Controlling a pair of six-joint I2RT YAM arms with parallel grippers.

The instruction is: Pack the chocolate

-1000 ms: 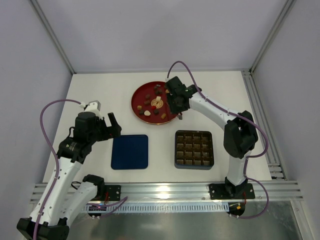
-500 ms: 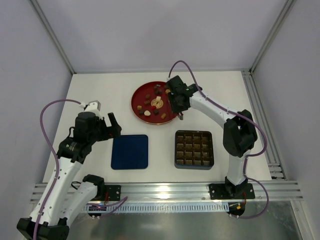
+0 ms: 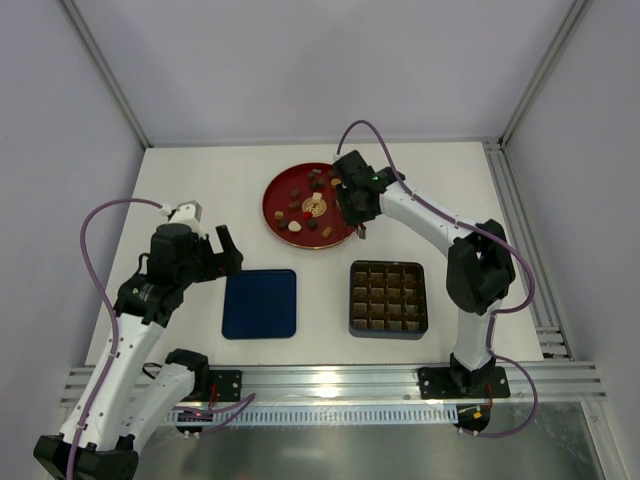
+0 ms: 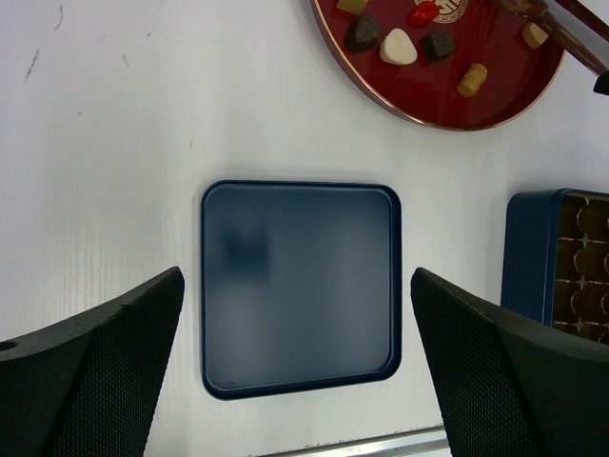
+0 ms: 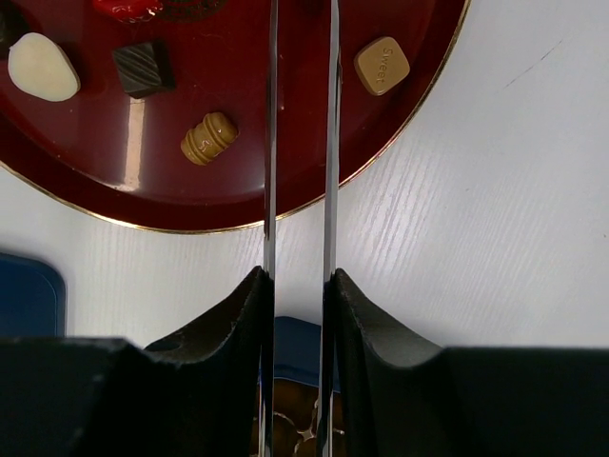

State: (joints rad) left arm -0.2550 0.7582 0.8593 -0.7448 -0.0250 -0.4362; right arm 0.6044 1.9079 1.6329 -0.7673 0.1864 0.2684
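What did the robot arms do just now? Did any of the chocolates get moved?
Hardly anything changed. The right gripper slid a tiny bit to the right above the edge of the red plate, and I can't see it pick anything up. The chocolates all stayed on the plate. The left gripper stayed open above the blue lid, and the gridded tray did not move.

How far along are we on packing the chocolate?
Done: nothing, it seems; cells of the tray look empty and the chocolates sit on the red plate. In hand: right hand poised over the plate's near rim, nothing visibly gripped, tips cropped. Left: every piece, then likely the lid under the open left hand.
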